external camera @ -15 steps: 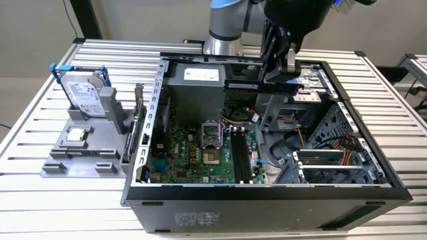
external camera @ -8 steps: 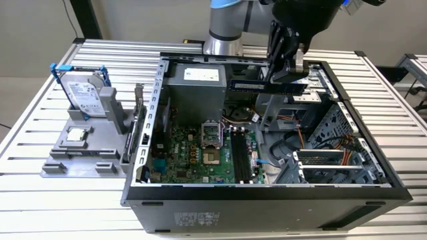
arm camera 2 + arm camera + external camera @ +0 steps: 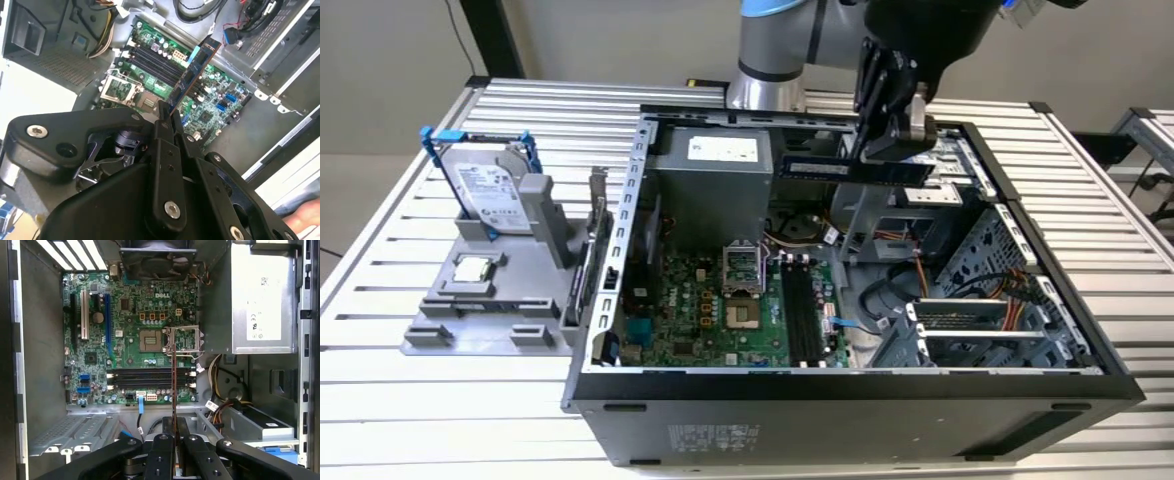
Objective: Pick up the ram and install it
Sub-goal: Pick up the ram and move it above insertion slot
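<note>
Open computer case (image 3: 854, 420) noted lying on its side on a slatted metal table (image 3: 427, 420). The ram (image 3: 834, 168) is held level in the gripper (image 3: 894, 152), which is clamped near the middle of the stick's length. The stick is suspended over the far part of the case, near the silver power supply (image 3: 707, 190) and clear of the green motherboard (image 3: 700, 300). Black memory slots (image 3: 801, 305) are seen on the board. At the exterior view's left, outside the case, a grey fixture (image 3: 467, 335) is recorded carrying a hard drive (image 3: 494, 190) upright in a blue frame and a square processor chip (image 3: 476, 268) lying flat.
</note>
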`<state>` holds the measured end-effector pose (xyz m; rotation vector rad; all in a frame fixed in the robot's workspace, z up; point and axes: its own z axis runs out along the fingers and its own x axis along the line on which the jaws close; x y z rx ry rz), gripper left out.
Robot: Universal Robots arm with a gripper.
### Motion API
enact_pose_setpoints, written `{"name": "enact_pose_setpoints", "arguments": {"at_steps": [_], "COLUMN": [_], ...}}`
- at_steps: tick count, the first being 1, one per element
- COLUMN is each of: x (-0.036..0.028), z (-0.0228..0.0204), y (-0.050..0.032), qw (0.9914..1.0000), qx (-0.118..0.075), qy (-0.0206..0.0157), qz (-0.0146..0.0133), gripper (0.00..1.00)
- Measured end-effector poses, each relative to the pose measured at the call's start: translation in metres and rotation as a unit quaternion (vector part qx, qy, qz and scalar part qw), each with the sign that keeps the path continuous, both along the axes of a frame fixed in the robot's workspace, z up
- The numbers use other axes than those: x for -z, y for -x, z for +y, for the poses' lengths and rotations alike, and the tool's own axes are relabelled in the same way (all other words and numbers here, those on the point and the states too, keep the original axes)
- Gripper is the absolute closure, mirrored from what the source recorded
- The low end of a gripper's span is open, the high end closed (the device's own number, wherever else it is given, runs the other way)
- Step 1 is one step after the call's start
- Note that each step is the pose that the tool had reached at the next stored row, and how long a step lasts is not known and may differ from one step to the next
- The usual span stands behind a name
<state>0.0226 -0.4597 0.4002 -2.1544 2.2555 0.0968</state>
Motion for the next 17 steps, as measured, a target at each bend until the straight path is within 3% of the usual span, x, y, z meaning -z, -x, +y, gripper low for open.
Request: {"name": "enact_pose_setpoints", "arguments": {"at_steps": [7,12,17], "x": [0.0000,0.0001,0.0000], "z": [0.0036,0.0107,0.0114], "y": [-0.0020,-0.0027,-0.0039], "qw": [0.99974,0.99970,0.99974], "qx": [0.023,0.025,0.023], "qy": [0.0000,-0.0001,-0.0001], "qz": [0.0000,0.0000,0.0000], "gripper": [1.00,1.00,1.00]}}
